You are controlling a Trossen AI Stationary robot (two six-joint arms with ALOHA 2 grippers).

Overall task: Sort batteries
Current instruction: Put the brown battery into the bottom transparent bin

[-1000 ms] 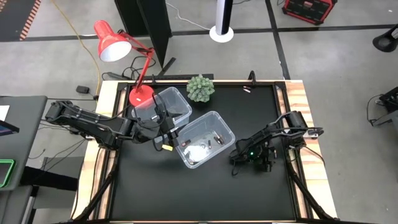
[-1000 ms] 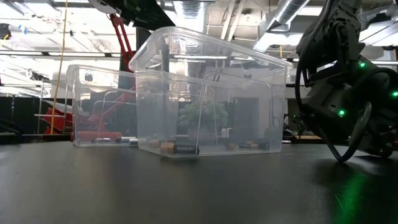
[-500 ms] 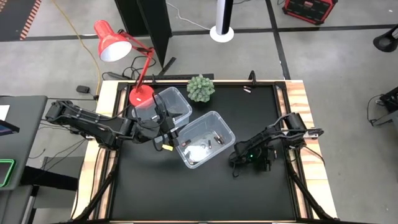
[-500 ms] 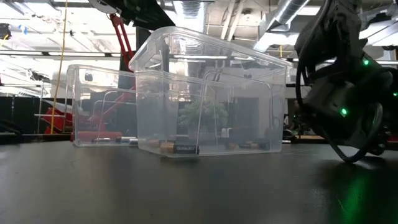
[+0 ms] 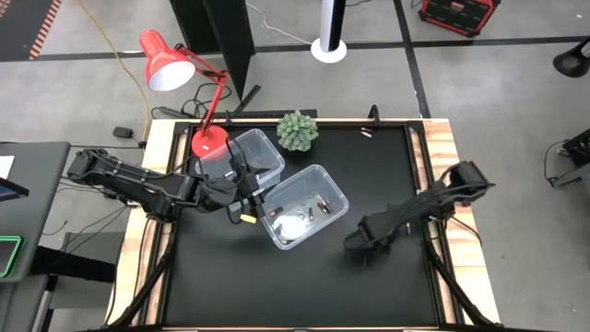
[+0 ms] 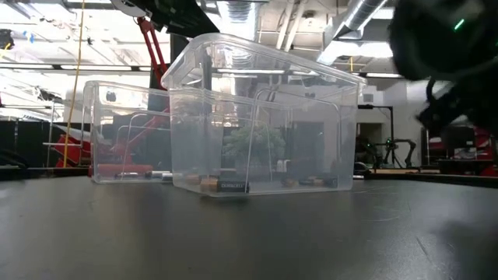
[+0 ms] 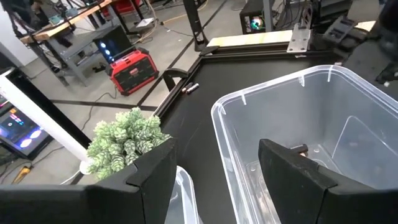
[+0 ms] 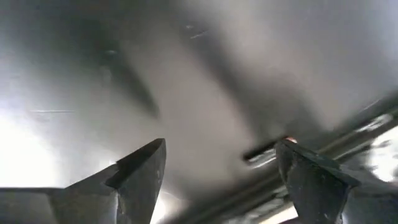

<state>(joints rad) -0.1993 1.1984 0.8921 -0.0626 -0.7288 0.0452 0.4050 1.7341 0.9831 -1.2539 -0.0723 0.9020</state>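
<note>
Right gripper (image 5: 355,247): jaws fully parted, holding nothing, low over the black tabletop (image 5: 369,166), just beside the nearer clear bin (image 5: 339,191). One battery (image 8: 267,149) lies on the tabletop just ahead of these jaws, nearer one finger. Left gripper (image 5: 251,205): jaws about half open, empty, well above the rims where both bins meet. Batteries (image 5: 316,208) lie inside the nearer bin; the farther bin (image 5: 267,150) stands touching it

Several small batteries (image 5: 316,207), dark and whitish, lie flat inside the clear bins (image 5: 339,189).
</note>
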